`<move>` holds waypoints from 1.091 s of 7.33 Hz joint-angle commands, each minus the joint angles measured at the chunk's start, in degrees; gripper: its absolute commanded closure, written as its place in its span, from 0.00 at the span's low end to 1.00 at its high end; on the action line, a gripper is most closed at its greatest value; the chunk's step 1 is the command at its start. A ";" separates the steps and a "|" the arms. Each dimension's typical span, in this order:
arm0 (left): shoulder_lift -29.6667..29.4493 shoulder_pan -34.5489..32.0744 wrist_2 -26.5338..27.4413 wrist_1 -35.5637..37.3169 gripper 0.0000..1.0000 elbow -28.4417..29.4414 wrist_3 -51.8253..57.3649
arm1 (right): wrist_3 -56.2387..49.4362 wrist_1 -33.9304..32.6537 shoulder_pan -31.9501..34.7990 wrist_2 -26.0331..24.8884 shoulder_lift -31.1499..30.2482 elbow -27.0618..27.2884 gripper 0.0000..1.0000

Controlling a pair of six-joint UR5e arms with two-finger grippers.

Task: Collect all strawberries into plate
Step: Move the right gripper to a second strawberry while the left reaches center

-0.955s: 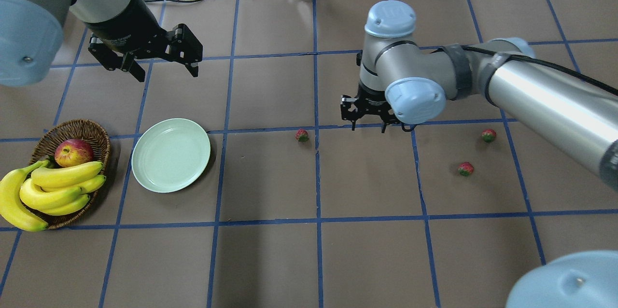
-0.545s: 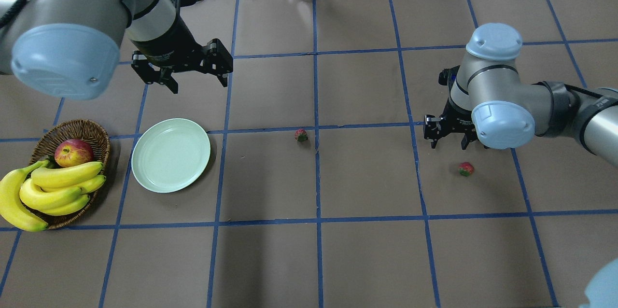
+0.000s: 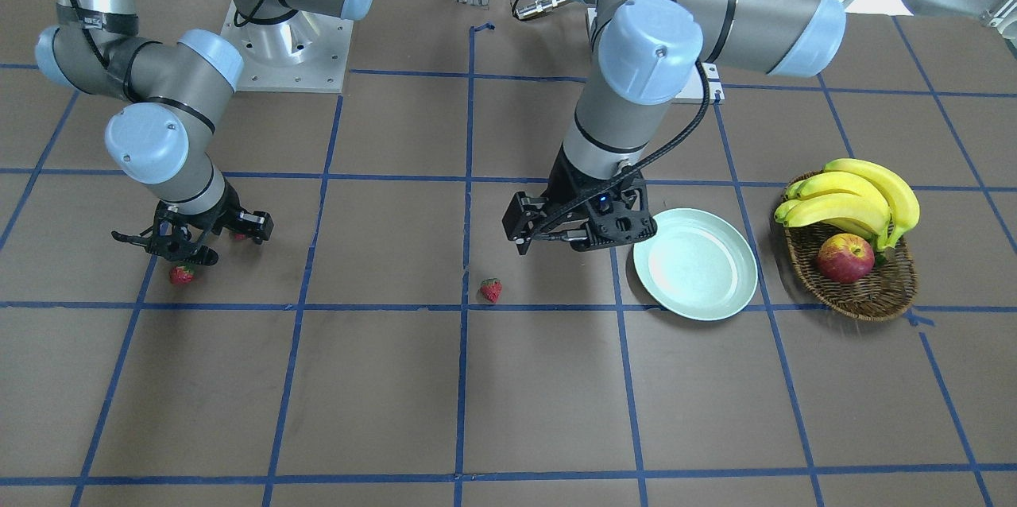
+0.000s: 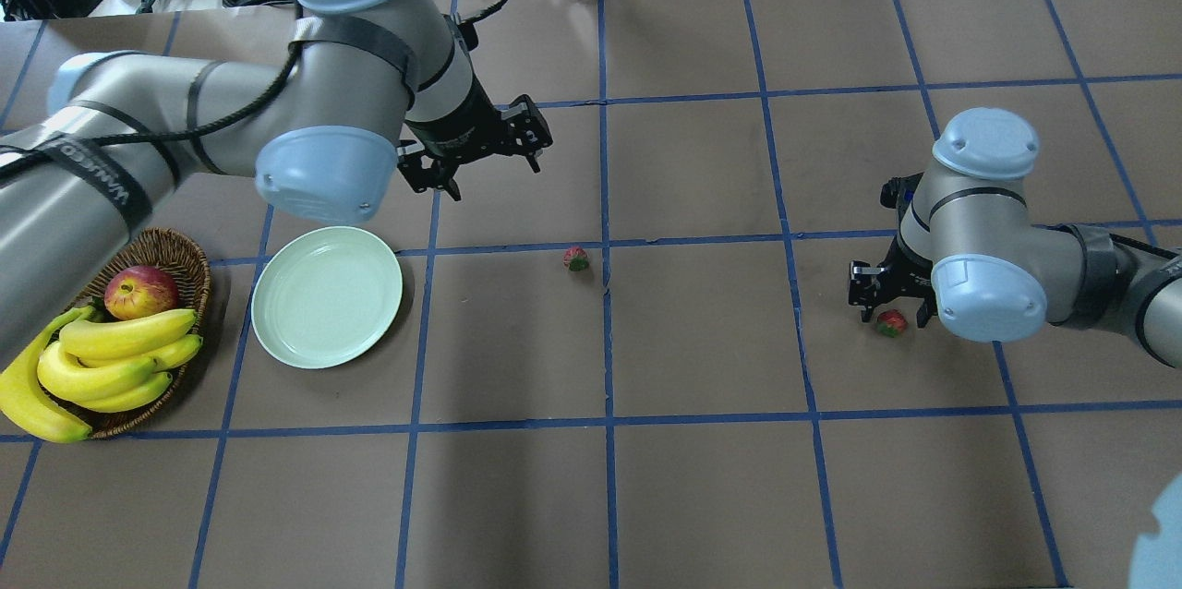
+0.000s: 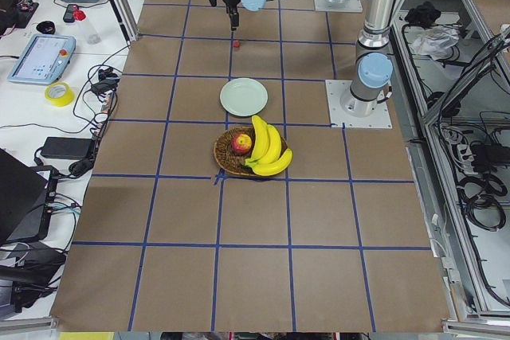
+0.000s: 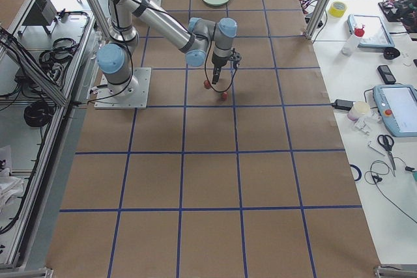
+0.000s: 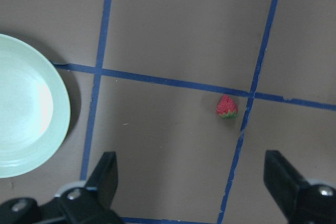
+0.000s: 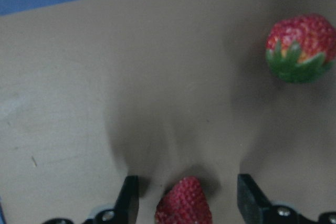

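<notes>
The pale green plate (image 4: 327, 296) lies empty left of centre; it also shows in the front view (image 3: 695, 263) and the left wrist view (image 7: 26, 108). One strawberry (image 4: 576, 258) lies mid-table, apart from everything, and shows in the left wrist view (image 7: 227, 106). My left gripper (image 4: 485, 150) is open and empty, hovering behind the plate and that berry. My right gripper (image 4: 885, 310) is open, low over a second strawberry (image 4: 890, 323); this berry (image 8: 184, 203) sits between the fingers. The third strawberry (image 8: 300, 48) lies just beyond, hidden under the arm in the overhead view.
A brown wicker basket (image 4: 148, 247) with bananas (image 4: 102, 358) and a red apple (image 4: 140, 291) stands at the far left beside the plate. Blue tape lines grid the brown table. Cables and devices lie past the back edge.
My left arm has swung right, from behind the plate's middle to behind the plate's right side. My right arm has moved right and down onto the near-right strawberry. Both grippers stayed open.
</notes>
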 commanded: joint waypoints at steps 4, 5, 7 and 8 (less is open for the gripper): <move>-13.04 -4.84 0.41 6.97 0.05 -0.66 -6.49 | -1.33 0.66 0.30 0.18 -0.14 -0.30 0.81; -14.81 -4.84 0.58 7.58 0.07 -0.74 -6.76 | -1.33 2.66 0.64 0.36 -0.23 -2.13 0.81; -16.67 -4.84 0.50 8.90 0.16 -0.75 -6.58 | -0.98 8.73 6.06 4.48 0.47 -8.37 0.81; -16.67 -5.19 0.50 9.08 0.27 -0.83 -7.37 | -0.28 8.48 9.75 5.53 0.73 -8.48 0.81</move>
